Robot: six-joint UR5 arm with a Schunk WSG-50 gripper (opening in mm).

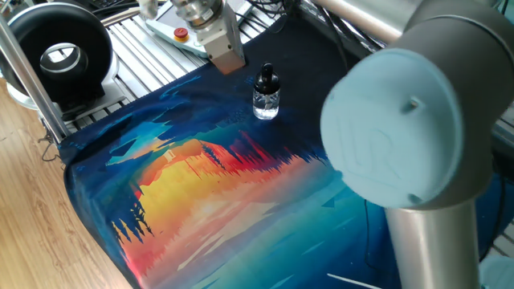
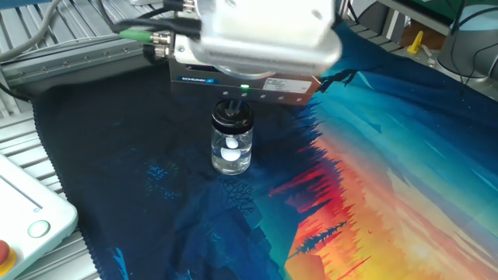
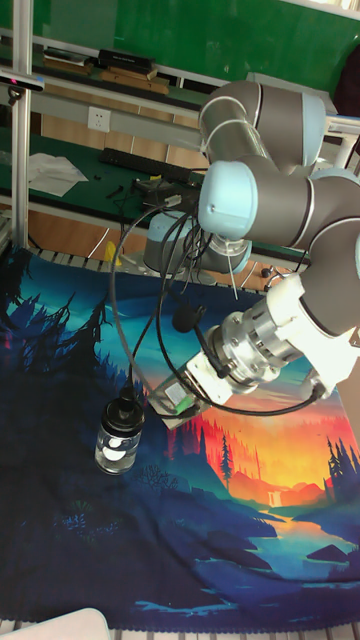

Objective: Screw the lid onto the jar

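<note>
Clear glass, squat and round: the jar stands upright on the dark end of the printed cloth, the black bulb lid on its neck. My gripper hangs just beside it, apart, with open cloth all round. From the other fixed view my housing hides the lid's top. Whether my fingers are spread, I cannot tell.

Gripper body covers the top of the lid just below it. Jaw opening not visible in any view. Arm elbow cut off at frame edge, blurred.
</note>
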